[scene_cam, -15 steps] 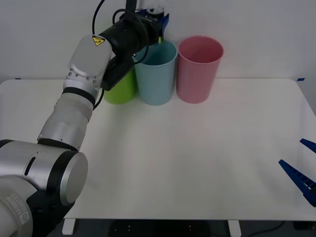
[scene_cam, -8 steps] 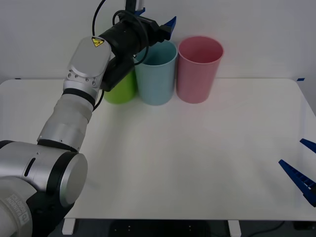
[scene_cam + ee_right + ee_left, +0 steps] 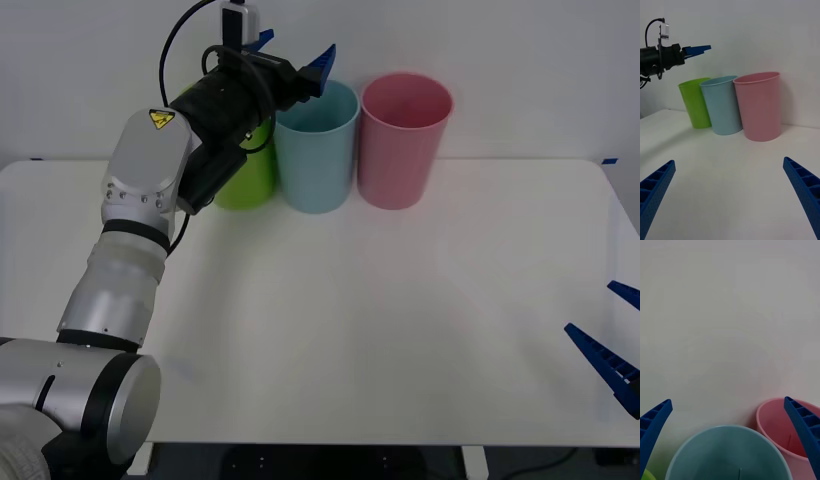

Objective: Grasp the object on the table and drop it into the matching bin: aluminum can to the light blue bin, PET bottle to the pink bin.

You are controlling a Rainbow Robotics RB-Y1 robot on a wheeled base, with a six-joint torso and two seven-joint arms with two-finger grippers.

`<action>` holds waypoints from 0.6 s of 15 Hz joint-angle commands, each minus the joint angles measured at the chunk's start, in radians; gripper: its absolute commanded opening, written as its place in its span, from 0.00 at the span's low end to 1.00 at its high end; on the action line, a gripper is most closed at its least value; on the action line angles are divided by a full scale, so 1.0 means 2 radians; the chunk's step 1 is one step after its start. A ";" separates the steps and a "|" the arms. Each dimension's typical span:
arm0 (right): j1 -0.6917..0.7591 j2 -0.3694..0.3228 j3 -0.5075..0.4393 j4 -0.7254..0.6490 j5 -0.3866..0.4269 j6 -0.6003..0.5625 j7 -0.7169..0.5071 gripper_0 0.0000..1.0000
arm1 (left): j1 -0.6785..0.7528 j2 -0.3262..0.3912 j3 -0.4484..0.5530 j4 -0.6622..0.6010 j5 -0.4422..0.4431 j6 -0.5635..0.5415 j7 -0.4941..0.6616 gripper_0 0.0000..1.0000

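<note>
My left gripper (image 3: 297, 50) hangs open above the near-left rim of the light blue bin (image 3: 318, 150), with nothing between its fingers. In the left wrist view the left gripper (image 3: 727, 403) looks down into the light blue bin (image 3: 726, 453), with the pink bin (image 3: 778, 431) beside it. The aluminum can is out of view. The pink bin (image 3: 403, 140) stands right of the light blue one at the back of the table (image 3: 350, 320). My right gripper (image 3: 590, 308) hovers open above the table's right edge, and the right gripper (image 3: 729, 162) faces the bins.
A lime green bin (image 3: 245, 180) stands left of the light blue bin, partly behind my left arm. In the right wrist view the three bins stand in a row: lime green bin (image 3: 696, 103), light blue bin (image 3: 722, 107), pink bin (image 3: 759, 107). A white wall rises behind them.
A second ago the left gripper held a small object over the light blue bin. Its fingers have opened, the object is gone, and the arm has swung a little left. The right arm is still.
</note>
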 commanded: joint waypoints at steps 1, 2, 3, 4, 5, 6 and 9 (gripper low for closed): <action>0.000 0.000 0.000 0.000 0.000 0.000 0.000 1.00 | 0.052 0.011 0.000 -0.059 0.021 -0.019 -0.003 1.00; 0.000 0.000 0.000 0.000 0.000 0.000 0.000 1.00 | 0.068 0.018 0.000 -0.075 0.030 -0.028 -0.003 1.00; 0.000 0.000 0.000 0.000 0.000 0.000 0.000 1.00 | 0.088 0.029 0.000 -0.093 0.045 -0.038 -0.005 1.00; 0.000 0.000 0.000 0.000 0.000 0.000 0.000 1.00 | 0.101 0.038 0.002 -0.105 0.053 -0.048 -0.006 1.00; 0.000 0.000 0.000 0.000 0.000 0.000 0.000 1.00 | 0.116 0.047 0.005 -0.117 0.062 -0.062 -0.007 1.00; 0.000 0.000 0.000 0.000 0.000 0.000 0.000 1.00 | 0.135 0.056 0.014 -0.134 0.068 -0.083 -0.008 1.00; 0.000 0.000 0.000 0.000 0.000 0.000 0.000 1.00 | 0.187 0.068 0.052 -0.184 0.072 -0.147 -0.008 1.00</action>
